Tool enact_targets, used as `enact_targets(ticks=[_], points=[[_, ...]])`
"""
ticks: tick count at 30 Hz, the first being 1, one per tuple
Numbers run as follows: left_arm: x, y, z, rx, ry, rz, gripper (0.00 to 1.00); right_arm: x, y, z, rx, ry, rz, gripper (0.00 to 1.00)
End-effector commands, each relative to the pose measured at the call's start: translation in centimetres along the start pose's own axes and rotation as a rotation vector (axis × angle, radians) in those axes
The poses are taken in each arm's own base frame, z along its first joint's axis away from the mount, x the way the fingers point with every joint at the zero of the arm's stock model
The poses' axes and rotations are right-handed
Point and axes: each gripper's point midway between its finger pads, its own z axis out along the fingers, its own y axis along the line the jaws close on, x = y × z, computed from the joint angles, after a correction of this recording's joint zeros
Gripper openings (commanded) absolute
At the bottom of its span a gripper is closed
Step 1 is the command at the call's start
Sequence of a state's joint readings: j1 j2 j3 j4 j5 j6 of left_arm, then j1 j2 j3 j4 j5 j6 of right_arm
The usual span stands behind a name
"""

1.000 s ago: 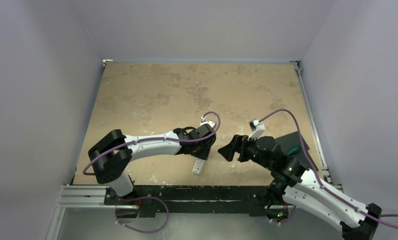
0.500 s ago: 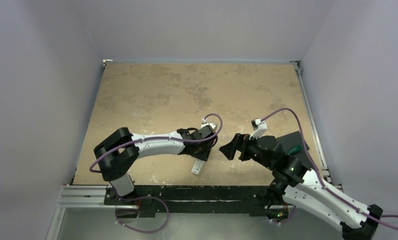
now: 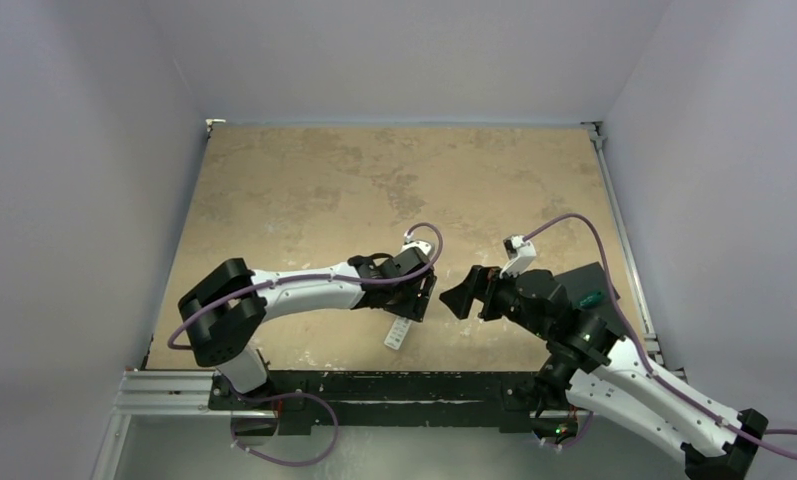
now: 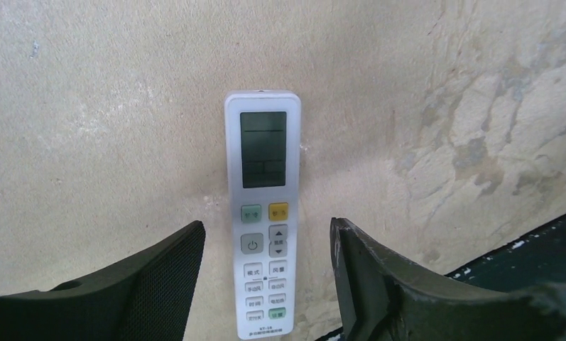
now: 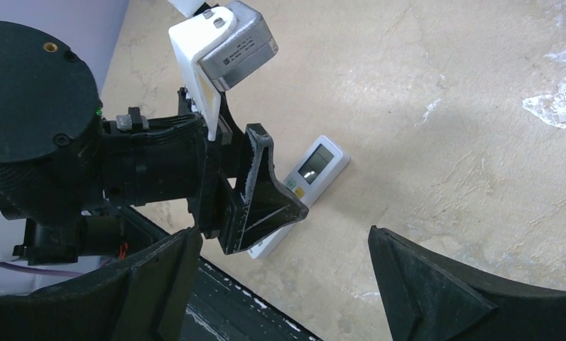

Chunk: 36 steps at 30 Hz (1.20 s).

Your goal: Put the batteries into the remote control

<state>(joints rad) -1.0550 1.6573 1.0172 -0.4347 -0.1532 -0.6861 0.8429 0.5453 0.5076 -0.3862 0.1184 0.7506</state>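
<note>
Remote control [image 4: 264, 213] lies face up (screen and buttons showing) on the tan table [image 4: 88, 106], close to its near edge. Left gripper [image 4: 265, 231] hovers over the button end, jaws parted, one finger on each side, apparently not touching. Right gripper [image 5: 283, 238] is near, spread wide, holding nothing.

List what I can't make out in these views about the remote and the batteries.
- Batteries: seen in no view.
- Remote control, back and battery recess: left wrist view, it lies buttons up, back against the table.
- Remote's button end: right wrist view, behind the left fingers.
- Black pad: top view, partly under the right arm.
</note>
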Motion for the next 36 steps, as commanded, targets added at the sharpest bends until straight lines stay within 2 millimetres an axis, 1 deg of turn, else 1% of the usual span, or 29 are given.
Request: enact_targets(ticks=[1,7,11,13,14,16,17,19,22,26,29,33,36], points=[[-3.0,-1.7,-2.7,0.07,-0.101,-0.001,0.65,-2.5,1.3,-0.7,-0.013,-0.064,-0.009,0.99],[-4.1,-2.0,-5.1,0.115,-0.165,-0.012,0.67,-2.9,1.3,-1.2,-0.003,-0.067,-0.014,0.99],[-4.6,-1.8,-6.7,0.133,-0.216,-0.032,0.69,-3.2,1.6,-1.7,-0.011,-0.066,-0.031,0.99],[-4.9,-1.7,-7.8,0.154,-0.251,-0.048,0.7,-3.5,1.5,-2.0,-0.001,-0.073,-0.032,0.99],[-4.8,-1.4,-8.1,0.154,-0.261,-0.057,0.74,-3.7,1.4,-2.1,0.008,-0.076,-0.033,0.99],[-4.9,-0.9,-8.9,0.148,-0.287,-0.068,0.9,-4.1,1.1,-2.4,0.036,-0.09,-0.039,0.99],[-5.0,-0.5,-9.4,0.14,-0.299,-0.073,0.93,-4.4,0.9,-2.6,0.049,-0.097,-0.044,0.99],[-5.2,0.1,-10.5,0.126,-0.325,-0.076,0.98,-4.8,0.8,-3.0,0.062,-0.103,-0.065,0.99],[-5.7,1.2,-12.4,0.102,-0.371,-0.08,0.99,-5.7,1.0,-3.4,0.074,-0.122,-0.081,0.99],[-6.5,3.3,-14.9,0.058,-0.434,-0.096,0.99,-6.5,1.1,-3.2,0.105,-0.121,-0.089,0.99],[-7.2,6.1,-16.7,0.033,-0.461,-0.144,0.99,-7.1,1.4,-3.1,0.121,-0.119,-0.106,0.99],[-8.1,10.5,-19.8,0.002,-0.535,-0.202,0.99,-9.1,1.2,-3.9,0.142,-0.162,-0.12,0.99],[-8.1,12.0,-21.1,-0.037,-0.548,-0.196,0.99,-9.7,0.9,-3.4,0.148,-0.144,-0.139,0.99]])
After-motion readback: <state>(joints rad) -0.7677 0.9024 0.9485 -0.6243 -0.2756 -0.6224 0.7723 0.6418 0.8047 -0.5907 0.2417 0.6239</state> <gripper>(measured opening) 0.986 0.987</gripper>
